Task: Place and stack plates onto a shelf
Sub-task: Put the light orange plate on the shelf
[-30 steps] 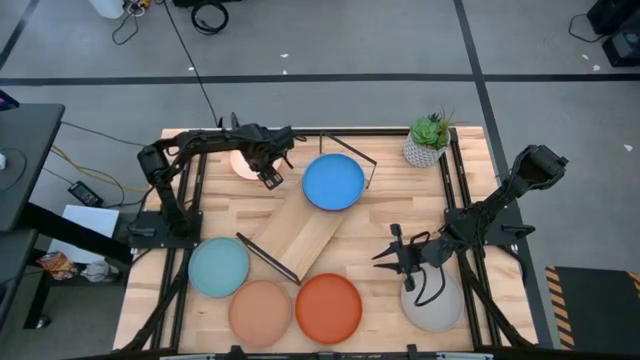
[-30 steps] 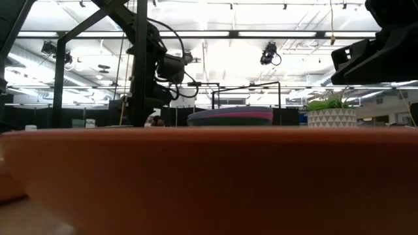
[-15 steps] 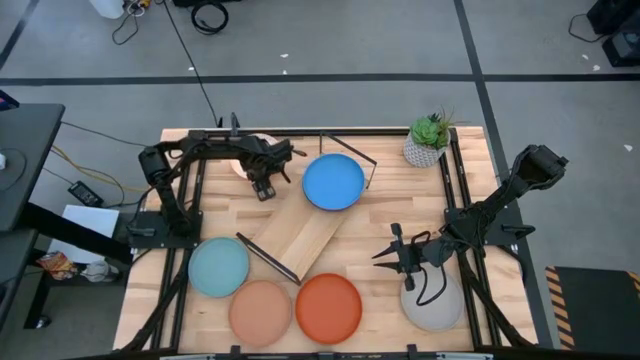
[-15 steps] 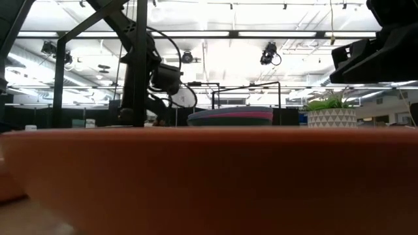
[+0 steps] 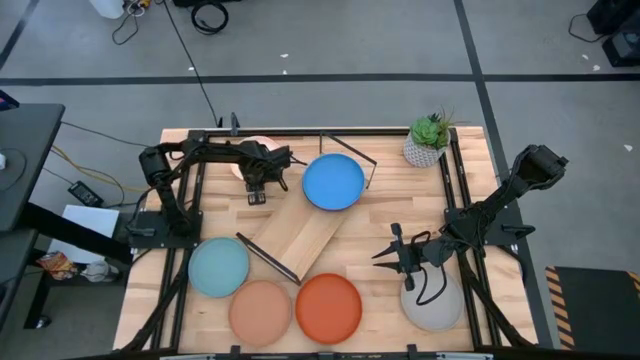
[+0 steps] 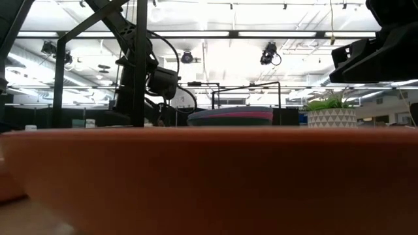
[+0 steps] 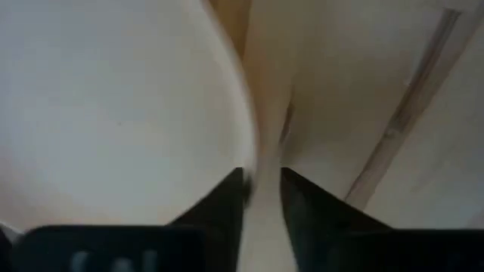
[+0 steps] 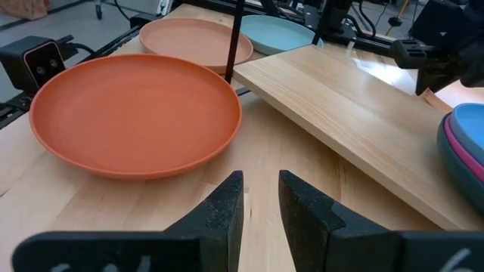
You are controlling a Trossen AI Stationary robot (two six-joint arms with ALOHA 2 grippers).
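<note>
A cream plate (image 5: 258, 148) lies at the table's far left, partly under my left arm. My left gripper (image 5: 256, 190) is shut on its near rim. The light-wood shelf (image 5: 305, 235) lies slantwise mid-table. A stack with a blue plate (image 5: 333, 182) on top sits on its far end; pink and teal plates show beneath the blue one in the right wrist view (image 8: 465, 143). Light blue (image 5: 218, 267), peach (image 5: 260, 311) and orange (image 5: 328, 307) plates rest flat along the near edge. My right gripper (image 5: 387, 256) is part open and empty, above the table beside a grey plate (image 5: 432, 302). My left gripper has the cream plate's rim (image 7: 253, 155) between its two fingers, one finger over the plate's inside and one outside it. The fingers come from above, slanting down, at the plate's near side. Whether the plate is lifted off the table, I cannot tell.
A potted green plant (image 5: 428, 140) stands at the far right corner. Black wire frames stand at the shelf's ends (image 5: 268, 258). Black arm frames run along both table sides. In the low view the orange plate's wall (image 6: 209, 176) fills the foreground.
My left gripper has gone toward the table's left and near edges and come down, ending at the cream plate's near rim. The right arm has kept still.
</note>
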